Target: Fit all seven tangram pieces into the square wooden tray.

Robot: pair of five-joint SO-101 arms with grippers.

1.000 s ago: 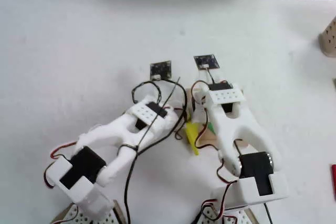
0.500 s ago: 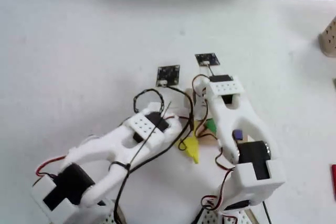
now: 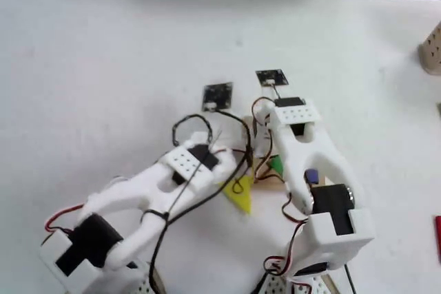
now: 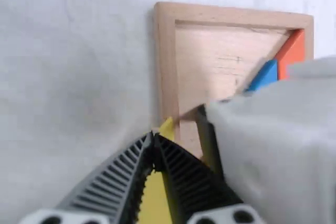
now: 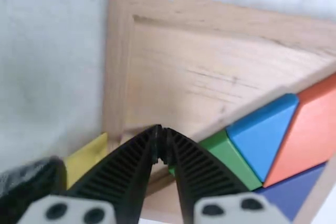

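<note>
Placing the yellow piece: the left gripper (image 4: pixel 155 142), jaws closed, sits over the yellow wooden triangle (image 3: pixel 239 196) beside the square wooden tray (image 4: pixel 164 61). The right gripper (image 5: pixel 160 135) hovers closed and empty. Next, the triangle likely needs lifting into the bare corner.

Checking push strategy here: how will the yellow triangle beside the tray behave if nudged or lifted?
The yellow triangle looks like a flat, solid block, so it is probably stiff and light. It seems to lie flat on the white table, so it should slide rather than roll or tip. Its corner sits by the wooden tray rim and might catch there.
</note>
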